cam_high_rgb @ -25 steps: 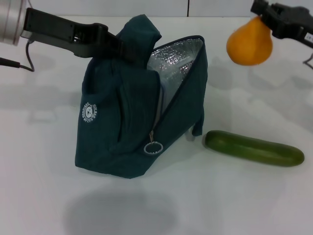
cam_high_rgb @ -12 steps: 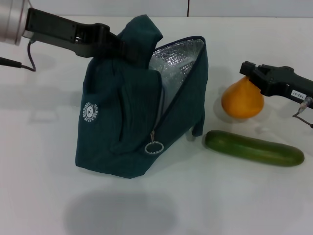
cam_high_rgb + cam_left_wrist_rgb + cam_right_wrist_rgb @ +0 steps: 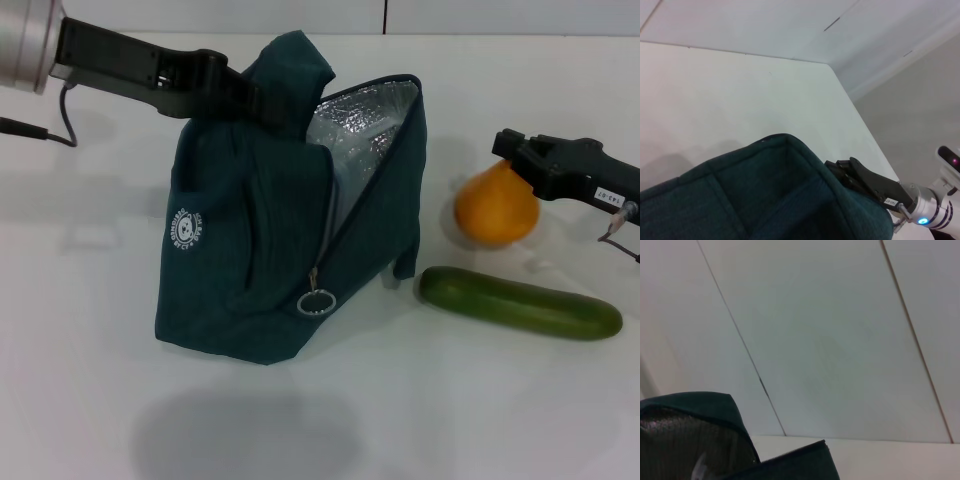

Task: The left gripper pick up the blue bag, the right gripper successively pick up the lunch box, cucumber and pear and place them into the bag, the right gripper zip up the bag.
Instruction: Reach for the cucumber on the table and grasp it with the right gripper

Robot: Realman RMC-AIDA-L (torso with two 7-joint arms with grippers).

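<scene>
The left gripper [image 3: 235, 95] holds the blue bag [image 3: 290, 210] by its top handle near the worktop's middle, mouth gaping rightward. The right gripper [image 3: 510, 150] pinches the pear [image 3: 496, 210] by its stem end, low toward the right edge, behind the cucumber [image 3: 518, 302]. Best open the right gripper next and leave the pear on the worktop.

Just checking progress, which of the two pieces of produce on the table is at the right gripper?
The pear, orange-yellow, sits at the right gripper. The long green cucumber lies apart, in front of it.
</scene>
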